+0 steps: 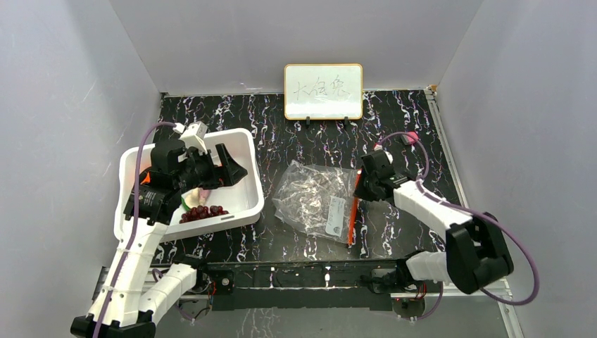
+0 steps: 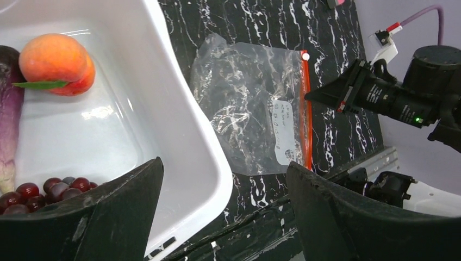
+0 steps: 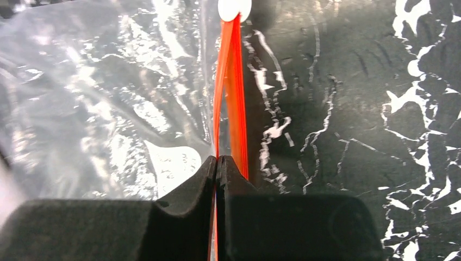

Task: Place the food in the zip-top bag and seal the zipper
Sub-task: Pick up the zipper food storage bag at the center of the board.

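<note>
The clear zip-top bag (image 1: pixel 313 197) lies flat on the dark marbled table, its red-orange zipper (image 1: pixel 354 215) along the right edge. My right gripper (image 1: pixel 359 184) is shut on one strip of the zipper (image 3: pixel 231 92), the two strips slightly parted ahead of the jaws. The food stays in the white bin (image 1: pixel 250 158): an orange fruit (image 2: pixel 57 62), a purple eggplant piece (image 2: pixel 11 114) and dark red grapes (image 2: pixel 43 190). My left gripper (image 2: pixel 224 179) hangs open over the bin's right rim, holding nothing.
A small whiteboard (image 1: pixel 323 91) with writing stands at the back edge. Grey walls close in the table on three sides. The bag's white label (image 3: pixel 174 163) sits just left of my right jaws, and a white tab (image 3: pixel 235 8) ends the zipper.
</note>
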